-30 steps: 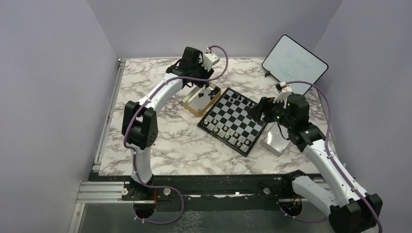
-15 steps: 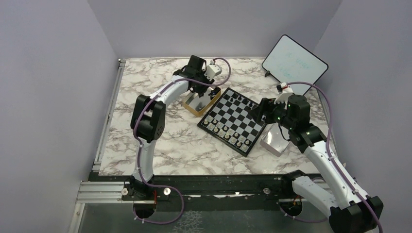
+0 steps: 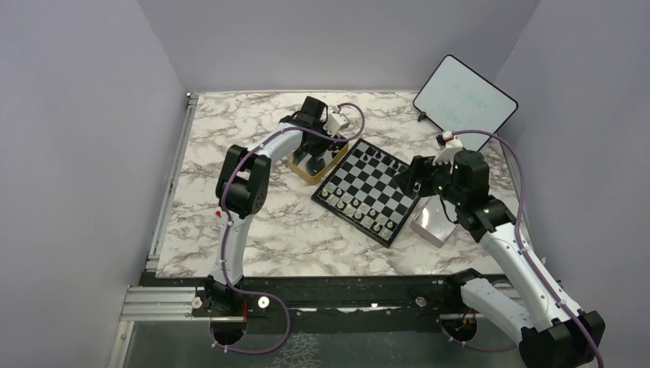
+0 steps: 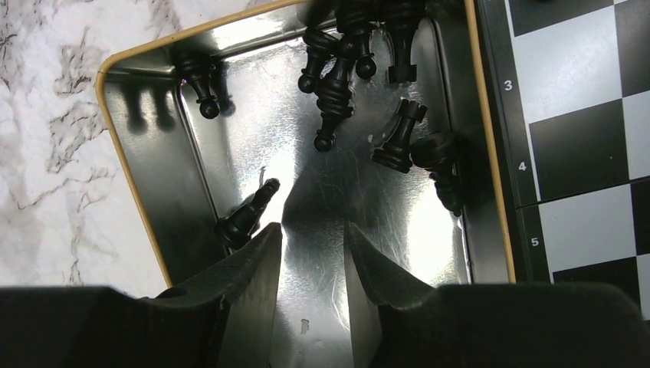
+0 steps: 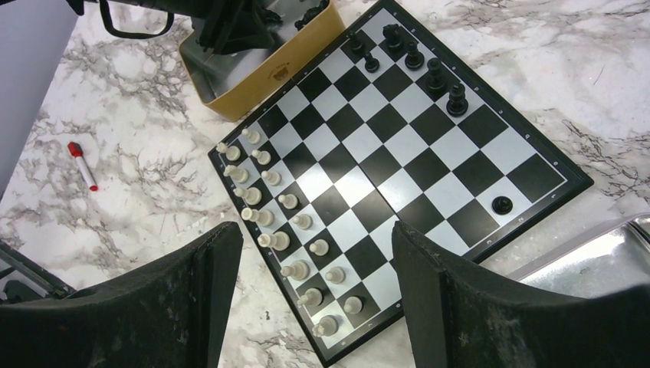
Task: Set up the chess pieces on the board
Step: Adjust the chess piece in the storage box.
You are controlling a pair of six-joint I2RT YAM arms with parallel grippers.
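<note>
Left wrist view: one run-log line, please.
left hand open, empty, over tin | black pieces loose in tin | right hand open, empty, above board

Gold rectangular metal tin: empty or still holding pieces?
Not empty: the gold metal tin holds several tiny black chess pieces, lying tipped on its shiny floor.

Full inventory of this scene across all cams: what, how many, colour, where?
chessboard: 1, black and white, mid-table, set diagonally
pale pieces: 16, two rows along the board's near edge
black pieces on board: about 7, six by the far corner, one alone near the right corner
black pieces in tin: at least 7, lying loose
gold tin: 1, beside the board's far-left edge
silver tray: 1, by the board's right side
red marker: 1, left of the board
white tablet: 1, dark rim, far right
marble table: 1
left gripper: open, empty, inside the tin
right gripper: open, empty, above the board
</note>
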